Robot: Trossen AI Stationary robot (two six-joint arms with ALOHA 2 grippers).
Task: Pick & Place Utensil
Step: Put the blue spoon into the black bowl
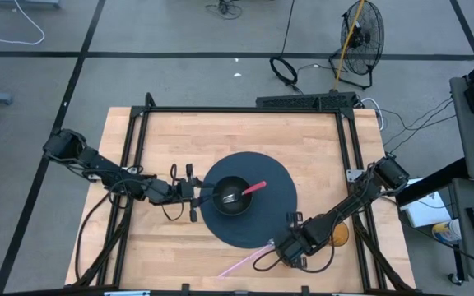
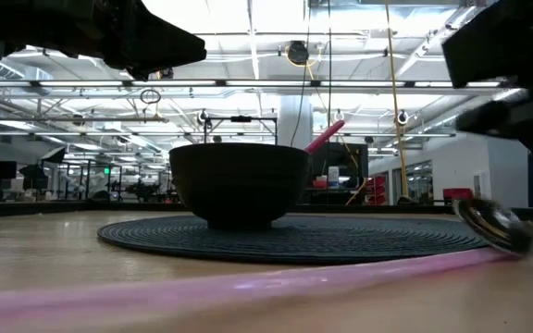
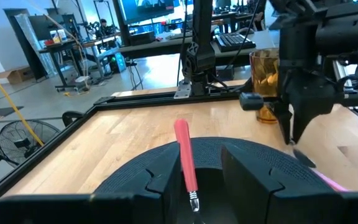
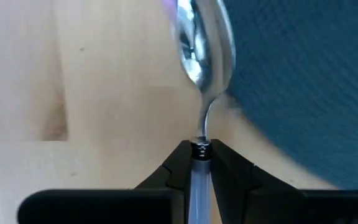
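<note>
1 pink utensil in bowl | right end effector pinching pale-handled spoon, not yet lifted | left end effector spread beside bowl

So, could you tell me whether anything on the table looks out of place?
The long pink stick on bare wood, and the pale-handled spoon, its bowl at the dark round mat's edge, with the right gripper closed on its neck. The red-handled utensil sits in the black bowl.

Grey tiled concrete floor surrounds the table; a black round wire-caged floor fan stands at one o'clock, apparently idle.
</note>
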